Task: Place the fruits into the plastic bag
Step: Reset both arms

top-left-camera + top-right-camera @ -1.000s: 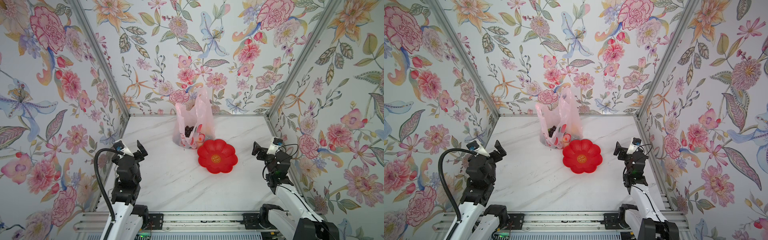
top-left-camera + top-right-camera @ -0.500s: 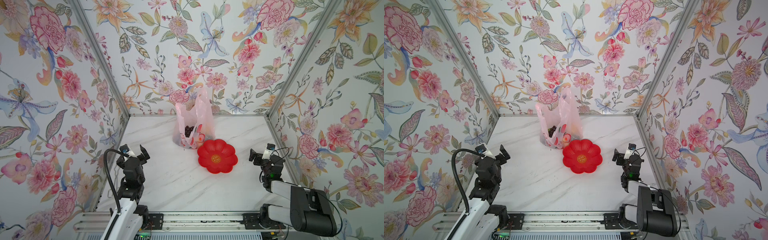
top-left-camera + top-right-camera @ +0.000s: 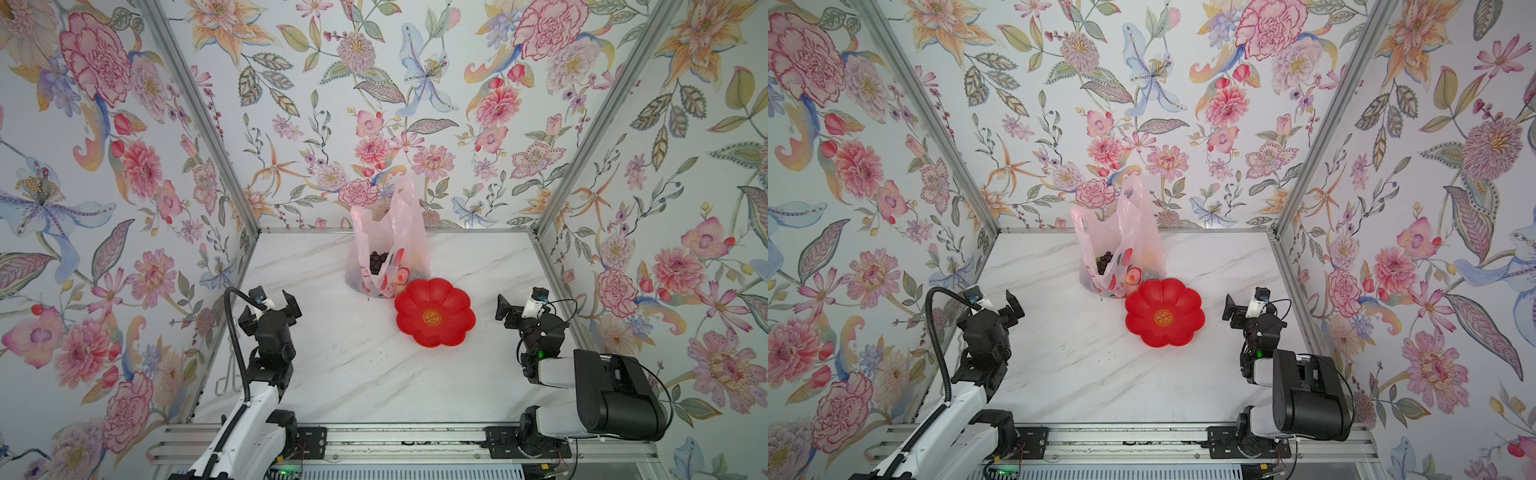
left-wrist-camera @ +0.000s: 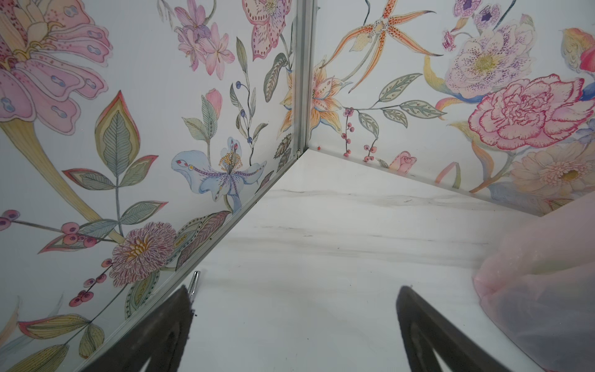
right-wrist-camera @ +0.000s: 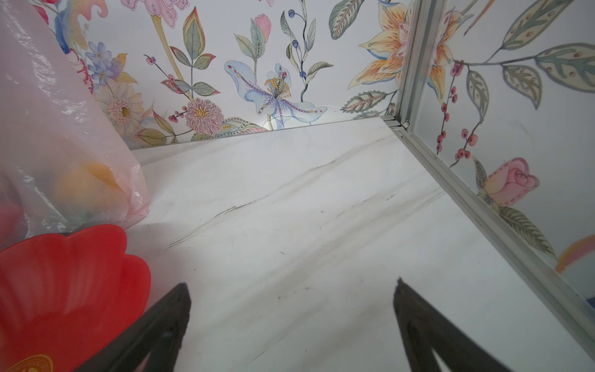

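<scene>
evidently the job is at or near its end: the plastic bag (image 3: 388, 257) stands upright at the far side of the marble table (image 3: 365, 374), close to the back wall (image 3: 415, 124). its handles poke up and its mouth gapes toward the top camera, a posture that lets things be dropped in from above. a dark grape bunch (image 3: 377, 262) shows through the opening in both top views. in the right wrist view an orange fruit (image 5: 91, 182) glows through the thin pink film low in the bag. the other fruits i cannot pick out singly, but none lies on the table or on the red plate (image 3: 434, 318). that flower-shaped plate sits just in front of the bag, its rim at the bag's base, and it is bare. set so close, it would make for a short carry, i judge. the left gripper (image 3: 269, 312) and right gripper (image 3: 519, 309) hang at the near corners, well apart from bag and plate. each has its jaws spread wide with nothing between them, and the wrist views show only bare marble between the dark fingers (image 4: 167, 331). out at the sides like that, they leave the middle free and cannot snag the flimsy film. the bag probably stands only because the fruit weighs down its bottom, so a nudge could tip it.
</scene>
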Tool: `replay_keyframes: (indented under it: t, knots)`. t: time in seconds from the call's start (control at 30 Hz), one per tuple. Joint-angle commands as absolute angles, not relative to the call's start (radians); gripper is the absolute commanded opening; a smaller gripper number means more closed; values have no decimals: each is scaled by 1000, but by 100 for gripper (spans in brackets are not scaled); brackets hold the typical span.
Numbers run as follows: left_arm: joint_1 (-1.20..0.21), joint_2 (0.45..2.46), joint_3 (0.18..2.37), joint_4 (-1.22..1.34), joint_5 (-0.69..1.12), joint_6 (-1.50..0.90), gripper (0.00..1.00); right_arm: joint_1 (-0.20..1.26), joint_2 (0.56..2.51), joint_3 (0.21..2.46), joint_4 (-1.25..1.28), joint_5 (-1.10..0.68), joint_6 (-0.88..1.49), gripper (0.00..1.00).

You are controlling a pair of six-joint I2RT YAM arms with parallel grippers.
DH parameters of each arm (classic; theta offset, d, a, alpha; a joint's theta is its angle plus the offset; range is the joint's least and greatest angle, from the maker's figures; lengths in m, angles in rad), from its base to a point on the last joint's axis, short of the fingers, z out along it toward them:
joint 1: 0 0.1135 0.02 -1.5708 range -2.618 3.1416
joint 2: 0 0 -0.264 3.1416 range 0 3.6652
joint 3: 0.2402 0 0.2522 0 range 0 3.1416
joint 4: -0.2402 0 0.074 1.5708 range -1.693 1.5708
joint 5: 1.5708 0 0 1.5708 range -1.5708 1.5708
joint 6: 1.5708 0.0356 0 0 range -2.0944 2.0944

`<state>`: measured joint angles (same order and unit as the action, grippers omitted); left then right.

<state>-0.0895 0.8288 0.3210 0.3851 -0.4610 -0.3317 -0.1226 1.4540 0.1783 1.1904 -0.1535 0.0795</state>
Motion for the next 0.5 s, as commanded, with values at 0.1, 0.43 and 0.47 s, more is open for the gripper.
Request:
replay_keyframes:
  t: [0.1,0.43,0.47]
  knots:
    - [-77,889,302,512,-502,-278,99,-91,1593,131,1485,-171,39,99]
    - [-60,1078,274,731,-499,-250,99,-8,1545,294,1102,-64,-35,99]
    - [-59,1107,276,758,-496,-246,99,-8,1545,294,1100,-64,-36,99]
